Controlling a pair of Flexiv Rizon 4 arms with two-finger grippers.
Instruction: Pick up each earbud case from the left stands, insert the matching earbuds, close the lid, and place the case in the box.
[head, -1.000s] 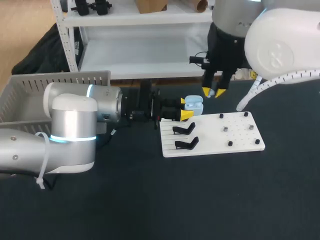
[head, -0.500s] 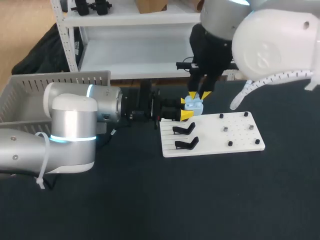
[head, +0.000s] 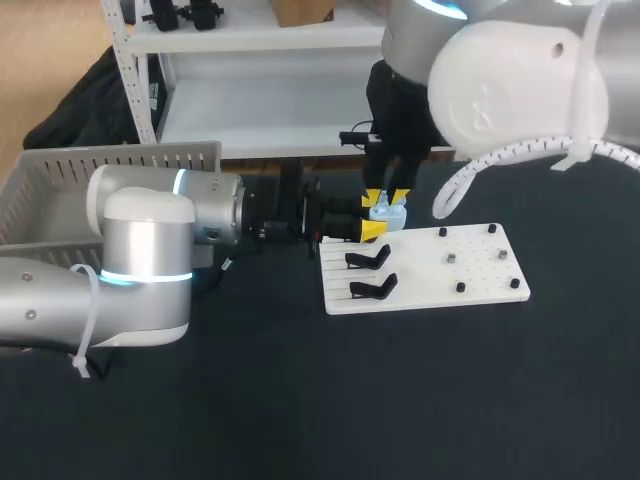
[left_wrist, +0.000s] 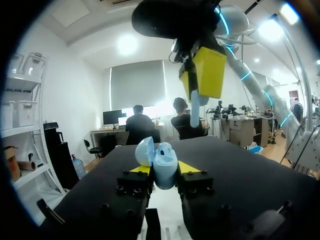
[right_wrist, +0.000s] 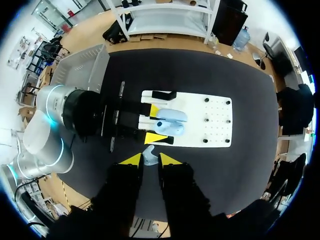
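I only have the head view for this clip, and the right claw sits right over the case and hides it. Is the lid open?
Observer: Yes. The left wrist view shows the case upright, lid open, gripped between the fingers of the left claw.
Operator: And the other claw, is it carrying anything?
Observer: The right claw holds a pale blue earbud between its yellow tips.
Operator: Is it seated in the case?
Observer: No. In the left wrist view the earbud hangs above the case, clearly apart from it.

A white stand board (head: 481, 274) lies on the dark table (head: 400, 400).
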